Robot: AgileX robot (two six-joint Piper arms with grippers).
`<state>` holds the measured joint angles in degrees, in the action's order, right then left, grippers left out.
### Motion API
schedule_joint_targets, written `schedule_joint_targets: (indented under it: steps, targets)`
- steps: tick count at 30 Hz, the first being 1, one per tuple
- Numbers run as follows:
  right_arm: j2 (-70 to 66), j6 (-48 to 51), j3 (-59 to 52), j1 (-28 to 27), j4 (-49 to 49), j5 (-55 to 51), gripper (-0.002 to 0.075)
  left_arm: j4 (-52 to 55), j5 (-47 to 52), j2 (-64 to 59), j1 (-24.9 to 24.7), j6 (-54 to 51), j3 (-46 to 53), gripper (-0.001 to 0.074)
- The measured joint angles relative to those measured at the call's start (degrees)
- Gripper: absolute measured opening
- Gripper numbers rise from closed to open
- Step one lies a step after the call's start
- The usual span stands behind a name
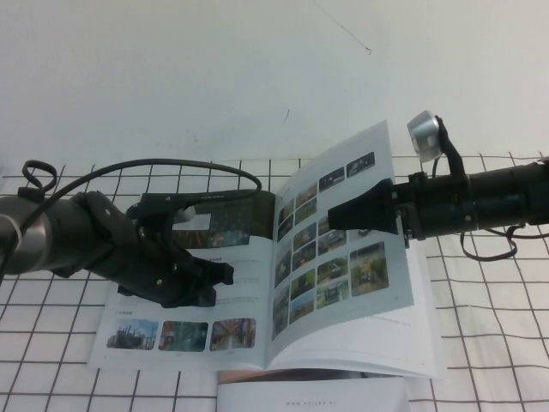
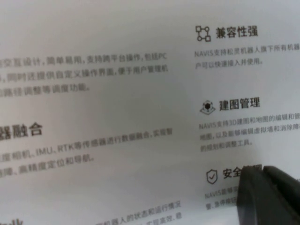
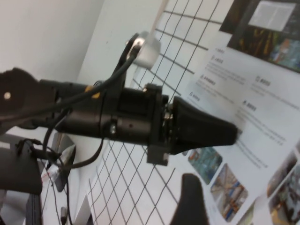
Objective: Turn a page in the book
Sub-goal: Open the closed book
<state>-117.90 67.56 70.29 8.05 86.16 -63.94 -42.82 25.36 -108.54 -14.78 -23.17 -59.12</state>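
The book [image 1: 180,296] lies open on the gridded table. Its left leaf has a dark banner heading and a row of photos. The page [image 1: 330,257], with rows of small photos, stands lifted and tilted over the right half. My right gripper [image 1: 334,219] reaches in from the right, wide open at the page past its outer edge. One of its fingers [image 3: 187,201] shows in the right wrist view, next to the left leaf [image 3: 243,93]. My left gripper [image 1: 225,275] is shut and rests on the left leaf. Its tips [image 2: 261,169] touch the printed text.
A white-covered booklet [image 1: 309,395] lies at the near edge, partly under the book. A silver round fitting [image 1: 425,133] stands on the right arm. A black cable [image 1: 197,167] loops over the left arm. The white wall [image 1: 214,77] is behind.
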Motion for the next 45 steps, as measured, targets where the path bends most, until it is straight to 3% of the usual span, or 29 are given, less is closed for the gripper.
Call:
schedule_joint_targets:
  steps: [7,16,24,28,36,40,45]
  targets:
    - [0.0,0.2,0.0,2.0,2.1,-0.6,0.0509,-1.8,1.9,1.6,0.0,-1.3,-0.1,-0.0002]
    - [0.0,0.5,0.0,2.0,6.1,-1.9,0.0509,-2.6,10.6,15.6,-3.1,-4.3,-0.1,-0.0002]
    - [0.0,0.5,0.0,2.7,7.2,-2.2,0.0509,3.0,19.2,24.4,-15.1,-4.4,-0.1,-0.0002]
    - [0.0,0.5,0.0,3.9,8.0,-2.3,0.0509,5.4,20.6,27.2,-23.5,-2.9,-0.1,-0.0002]
    - [0.0,0.8,0.0,4.3,10.1,-2.3,0.0509,14.5,7.2,26.1,-40.3,7.1,-0.1,-0.0002]
    - [0.7,0.8,0.0,4.3,10.1,-2.3,0.0509,24.5,1.4,24.6,-44.4,18.5,-0.1,-0.0002]
    - [3.4,1.1,0.0,4.3,10.1,-2.3,0.0509,37.4,-0.7,22.2,-45.2,32.4,-0.1,-0.0002]
